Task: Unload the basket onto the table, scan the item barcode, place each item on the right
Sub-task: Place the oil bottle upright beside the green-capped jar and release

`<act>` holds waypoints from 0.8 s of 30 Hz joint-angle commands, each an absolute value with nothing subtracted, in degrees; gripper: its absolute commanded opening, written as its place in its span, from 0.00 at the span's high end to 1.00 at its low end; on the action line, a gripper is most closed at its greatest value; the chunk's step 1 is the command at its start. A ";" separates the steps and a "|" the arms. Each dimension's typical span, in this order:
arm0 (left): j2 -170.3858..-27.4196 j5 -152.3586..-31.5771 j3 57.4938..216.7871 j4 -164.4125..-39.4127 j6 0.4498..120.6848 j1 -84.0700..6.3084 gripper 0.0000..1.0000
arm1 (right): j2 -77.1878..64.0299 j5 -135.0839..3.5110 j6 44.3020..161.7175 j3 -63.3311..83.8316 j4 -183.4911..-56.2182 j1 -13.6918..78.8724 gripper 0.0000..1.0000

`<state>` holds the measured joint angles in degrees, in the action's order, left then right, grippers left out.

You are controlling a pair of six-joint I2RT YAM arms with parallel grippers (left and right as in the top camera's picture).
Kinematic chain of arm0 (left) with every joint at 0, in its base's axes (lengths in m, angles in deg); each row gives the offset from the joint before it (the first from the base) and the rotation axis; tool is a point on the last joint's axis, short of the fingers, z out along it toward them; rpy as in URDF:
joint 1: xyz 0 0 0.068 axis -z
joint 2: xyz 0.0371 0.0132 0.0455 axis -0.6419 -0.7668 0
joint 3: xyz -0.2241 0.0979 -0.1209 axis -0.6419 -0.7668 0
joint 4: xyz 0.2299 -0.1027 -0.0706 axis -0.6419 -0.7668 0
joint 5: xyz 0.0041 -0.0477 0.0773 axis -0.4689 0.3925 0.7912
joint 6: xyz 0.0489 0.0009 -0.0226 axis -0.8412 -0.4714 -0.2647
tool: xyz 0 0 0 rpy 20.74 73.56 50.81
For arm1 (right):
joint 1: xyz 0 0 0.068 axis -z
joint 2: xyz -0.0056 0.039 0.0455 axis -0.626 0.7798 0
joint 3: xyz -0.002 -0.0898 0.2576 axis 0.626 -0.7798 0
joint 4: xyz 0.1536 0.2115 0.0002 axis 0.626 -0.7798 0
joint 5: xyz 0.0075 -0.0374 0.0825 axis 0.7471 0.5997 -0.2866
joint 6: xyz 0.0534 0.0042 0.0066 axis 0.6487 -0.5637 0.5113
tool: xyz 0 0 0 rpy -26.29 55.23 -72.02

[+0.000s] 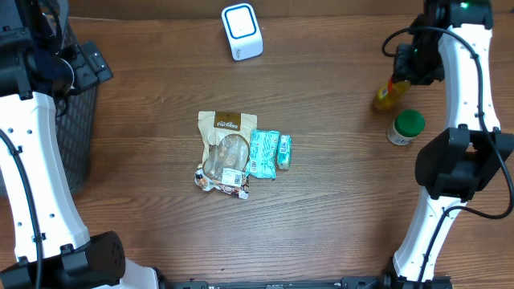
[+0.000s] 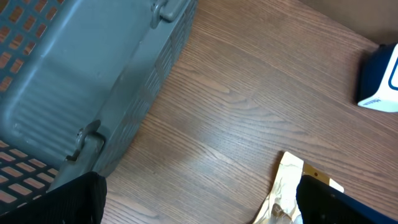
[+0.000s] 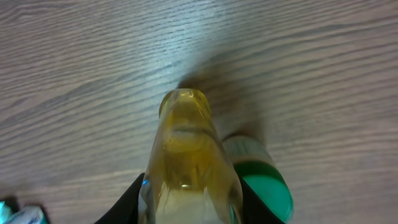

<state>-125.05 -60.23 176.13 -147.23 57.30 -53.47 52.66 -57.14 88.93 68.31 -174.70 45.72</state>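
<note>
My brown wooden table shows a fine, darker streaked grain. The boxy white scanner has a blue ring on its face. The translucent yellow plastic bottle looks golden amber up close. The green-lidded white jar is plain. The flat tan snack pouch has a brown label and, I think, a clear window. The crinkled teal packets carry white print. The grey lattice plastic basket is one colour throughout.

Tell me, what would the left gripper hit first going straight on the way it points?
Probably the bare wooden table, in the gap between the grey basket and the tan snack pouch. The open left gripper has neither directly ahead, though depth is hard to judge.
</note>
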 commanded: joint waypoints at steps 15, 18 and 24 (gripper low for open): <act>-125.38 -60.34 176.57 -147.19 57.10 -53.43 0.00 | 52.60 -52.68 92.19 60.51 -169.42 45.21 0.08; -125.38 -60.34 176.57 -147.19 57.10 -53.43 0.00 | 52.60 -52.73 92.26 60.51 -169.44 45.19 0.00; -125.38 -60.34 176.57 -147.19 57.10 -53.43 0.00 | 51.75 -52.92 94.11 67.48 -172.72 45.19 0.00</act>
